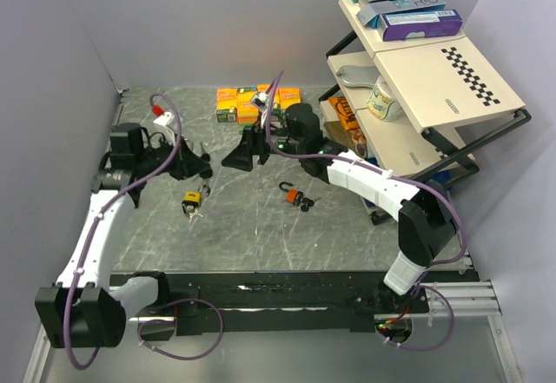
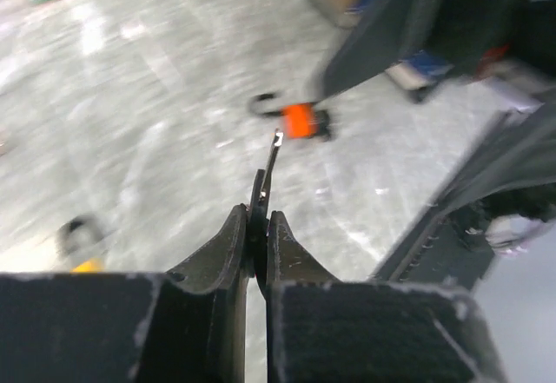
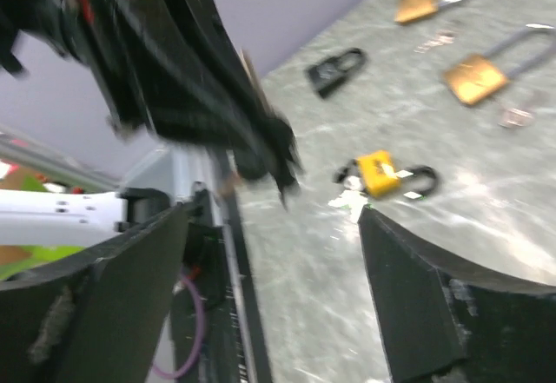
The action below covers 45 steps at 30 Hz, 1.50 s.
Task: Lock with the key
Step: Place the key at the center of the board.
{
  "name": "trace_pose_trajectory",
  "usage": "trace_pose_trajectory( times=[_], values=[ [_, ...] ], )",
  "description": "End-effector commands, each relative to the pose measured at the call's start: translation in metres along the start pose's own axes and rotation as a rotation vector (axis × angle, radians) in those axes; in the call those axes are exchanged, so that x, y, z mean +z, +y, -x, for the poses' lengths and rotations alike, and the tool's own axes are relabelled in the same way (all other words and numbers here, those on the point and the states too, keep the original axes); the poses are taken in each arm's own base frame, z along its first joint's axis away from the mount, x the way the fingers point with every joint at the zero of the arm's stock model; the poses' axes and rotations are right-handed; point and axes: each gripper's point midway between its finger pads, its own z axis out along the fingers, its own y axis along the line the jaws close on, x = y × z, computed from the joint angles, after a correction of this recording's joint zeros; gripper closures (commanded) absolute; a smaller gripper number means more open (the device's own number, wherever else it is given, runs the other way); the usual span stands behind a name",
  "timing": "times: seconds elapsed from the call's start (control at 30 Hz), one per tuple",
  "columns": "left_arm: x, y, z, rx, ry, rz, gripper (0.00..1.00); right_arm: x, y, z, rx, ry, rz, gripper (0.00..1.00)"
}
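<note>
- Nearest the arm bases, a small orange-bodied padlock with a dark metal shackle (image 1: 295, 196) is lying on its side on the grey marbled worktop (image 1: 252, 235). A yellow padlock (image 1: 191, 201) is lying to its left.
- The orange padlock is probably hard and fairly light, so it is likely to skid when a key pushes at it. Its body is the part to brace.
- Further out, the left hand (image 2: 258, 220) is clamping a thin dark metal key (image 2: 271, 159) by its head, with the jaws closed flat on it. The blade is sticking out from the fingertips, well apart from the orange padlock.
- The key looks stiff, slick and light. Holding it by the head is leaving the blade free, though it may pivot if pressed off-axis.
- The left arm is reaching forward with its wrist angled down at the worktop.
- Slightly beyond, the right hand (image 3: 276, 218) is hovering with its fingers spread wide and nothing between them, facing the left hand.
</note>
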Motion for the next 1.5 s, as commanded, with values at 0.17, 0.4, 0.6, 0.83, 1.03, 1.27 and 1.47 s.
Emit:
trace_pose_trajectory(
  times=[0.17,0.4,0.6,0.83,1.03,1.27,1.47],
  values=[
    [-0.065,0.137,-0.052,-0.019,0.349,0.424,0.99,-0.054,-0.014,0.027,-0.208,-0.017,-0.123,0.01],
    [-0.088,0.200,-0.088,-0.042,0.541,0.578,0.99,-0.073,-0.019,0.008,-0.283,-0.002,-0.135,0.01],
    [-0.085,0.228,-0.120,-0.111,0.629,0.610,0.99,-0.078,-0.021,0.003,-0.298,0.015,-0.141,0.01],
    [-0.079,0.257,-0.142,-0.148,0.684,0.656,0.87,-0.084,-0.025,0.004,-0.286,0.012,-0.144,0.01],
    [-0.073,0.254,-0.131,-0.140,0.656,0.615,0.38,-0.086,-0.025,0.004,-0.294,0.012,-0.145,0.01],
    [-0.063,0.205,-0.060,-0.073,0.490,0.549,0.04,-0.091,-0.029,0.006,-0.325,0.013,-0.180,0.01],
    [-0.042,0.154,-0.020,0.086,0.305,0.525,0.04,-0.111,-0.023,0.035,-0.410,-0.139,-0.271,0.01]
  ],
)
